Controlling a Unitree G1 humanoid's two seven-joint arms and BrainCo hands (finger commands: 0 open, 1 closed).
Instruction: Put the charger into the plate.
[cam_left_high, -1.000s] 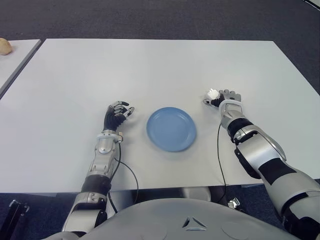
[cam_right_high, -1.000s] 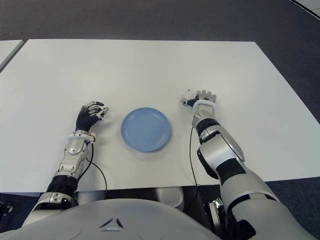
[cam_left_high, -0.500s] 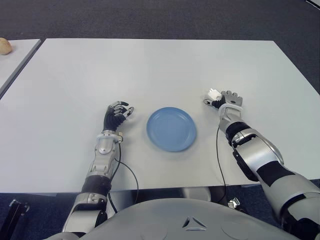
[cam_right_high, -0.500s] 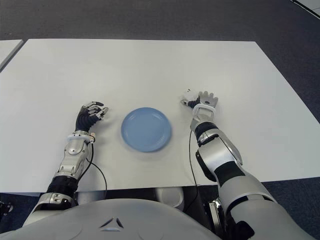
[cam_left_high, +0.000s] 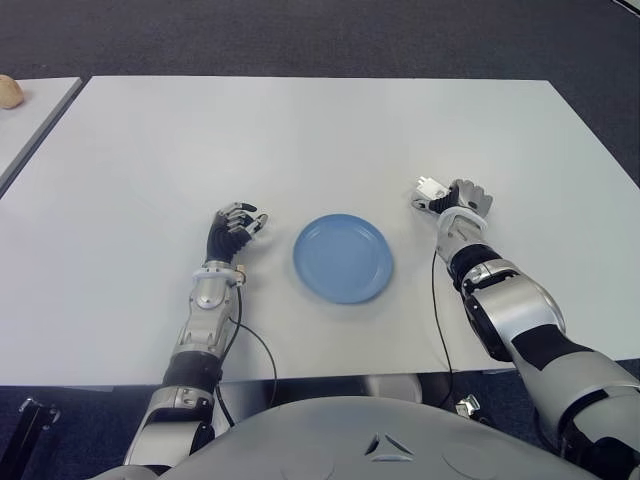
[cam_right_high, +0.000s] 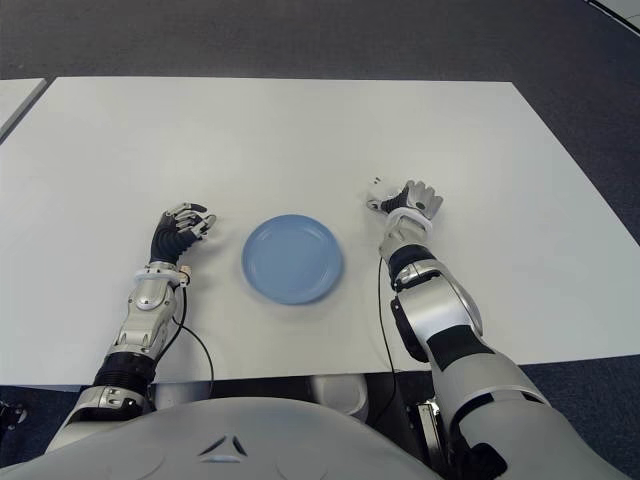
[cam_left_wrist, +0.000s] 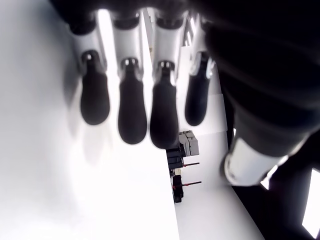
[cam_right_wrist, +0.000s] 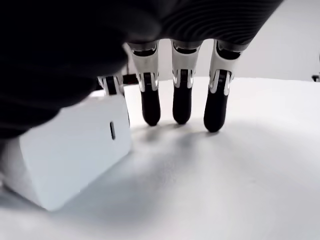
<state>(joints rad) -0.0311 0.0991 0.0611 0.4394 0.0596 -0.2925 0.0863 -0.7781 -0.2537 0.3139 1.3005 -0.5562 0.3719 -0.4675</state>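
The small white charger (cam_left_high: 430, 187) lies on the white table (cam_left_high: 300, 140), a short way right of the round blue plate (cam_left_high: 343, 257). My right hand (cam_left_high: 462, 199) is at the charger, thumb and index finger closing on its sides. In the right wrist view the charger (cam_right_wrist: 70, 150) is a white block still touching the tabletop, with the other three fingers (cam_right_wrist: 181, 105) stretched out beside it, tips down on the table. My left hand (cam_left_high: 233, 228) shows just left of the plate, fingers loosely curled and holding nothing.
A second table (cam_left_high: 25, 125) adjoins at the far left, with a tan round object (cam_left_high: 8, 92) on it. Dark carpet (cam_left_high: 330, 35) runs beyond the far table edge. Black cables (cam_left_high: 437, 300) trail from both wrists toward the near edge.
My right hand has shifted slightly to the right and turned a little at the charger, which moved a touch with it. The left hand and the plate stayed put.
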